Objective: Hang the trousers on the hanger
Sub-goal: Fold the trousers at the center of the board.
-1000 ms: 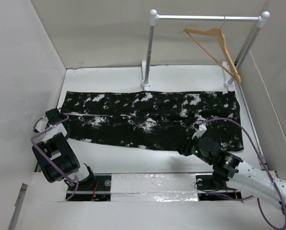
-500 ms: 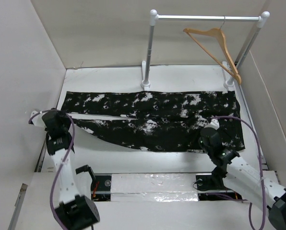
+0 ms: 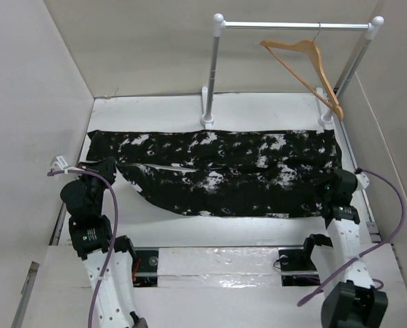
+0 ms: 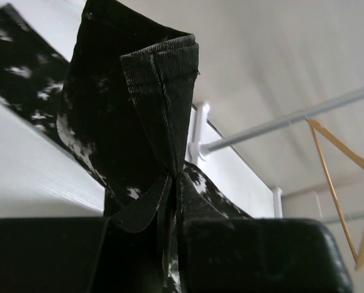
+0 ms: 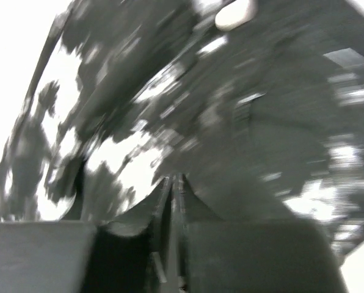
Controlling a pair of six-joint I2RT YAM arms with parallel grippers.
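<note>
The black trousers (image 3: 224,171) with white splatter marks lie spread across the table, legs to the left, waist to the right. My left gripper (image 3: 106,167) is shut on the cuff end and holds it off the table; in the left wrist view the folded hem (image 4: 160,91) stands up from the shut jaws. My right gripper (image 3: 334,188) is slightly open at the waist end; the right wrist view shows blurred fabric (image 5: 188,110) in front of the jaws. The light-brown wooden hanger (image 3: 306,68) hangs by its hook on the rack's bar at the back right and also shows in the left wrist view (image 4: 344,183).
The white and silver rack (image 3: 217,68) stands at the back, its two posts on feet behind the trousers. White walls close the table on the left, right and back. A foil-covered strip (image 3: 217,263) runs along the near edge between the arm bases.
Both arms have swung outward, the left also up: the left gripper has pulled the near leg's cuff up and back; the right gripper has moved right to the waist's edge, fabric drawn along.
</note>
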